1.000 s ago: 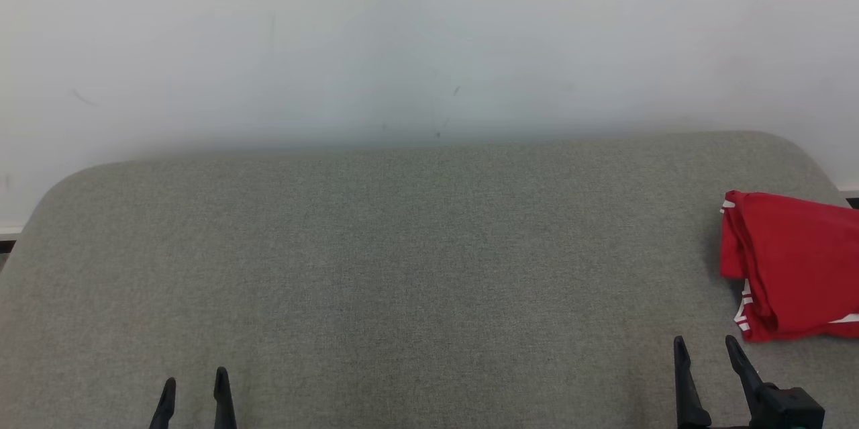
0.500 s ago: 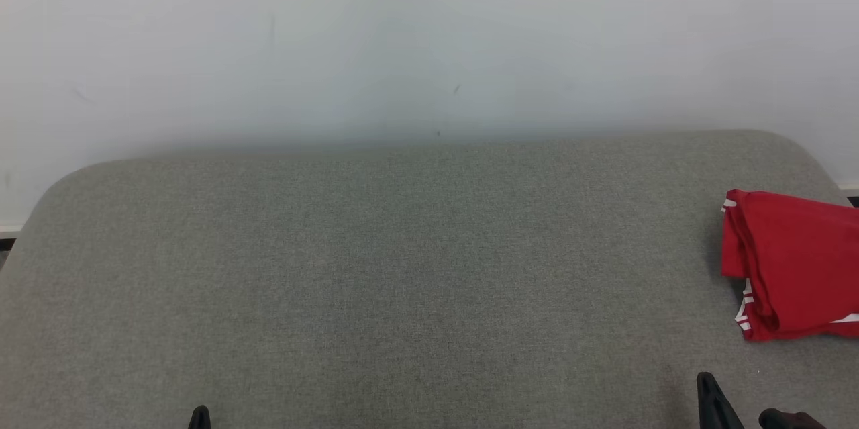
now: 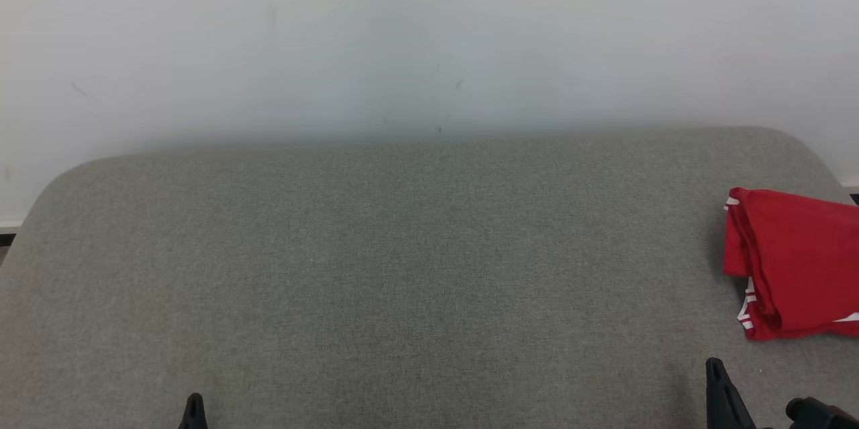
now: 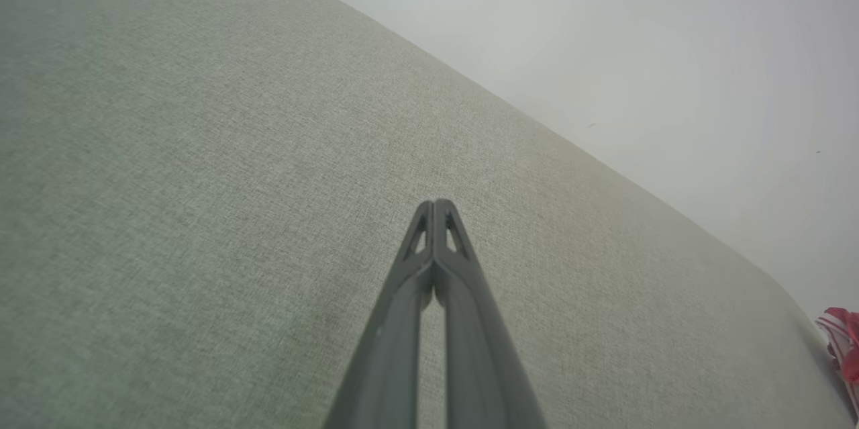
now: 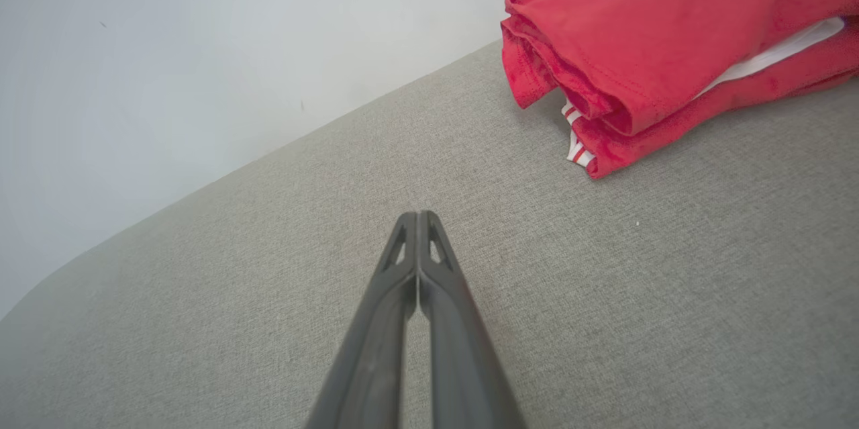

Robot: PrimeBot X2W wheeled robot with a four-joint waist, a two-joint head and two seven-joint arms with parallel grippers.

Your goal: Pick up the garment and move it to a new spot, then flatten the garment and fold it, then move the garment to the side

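Note:
A folded red garment (image 3: 798, 261) with white stripes lies at the right edge of the grey fabric table (image 3: 402, 268). The right wrist view has the garment (image 5: 671, 39) ahead and to the right of my right gripper (image 5: 418, 214), whose fingers are pressed together with nothing between them. In the head view my right gripper (image 3: 715, 367) pokes up at the lower right, below the garment and apart from it. My left gripper (image 3: 194, 401) shows as one dark tip at the lower left. From the left wrist, the left gripper (image 4: 435, 203) is shut and empty over bare table.
A pale wall (image 3: 402, 33) rises behind the table's rounded far edge. The table's left and right corners curve off, with a strip of dark floor (image 3: 853, 198) at the far right behind the garment.
Both grippers closed from open and drew back toward the bottom edge of the head view. The garment has stayed where it lay.

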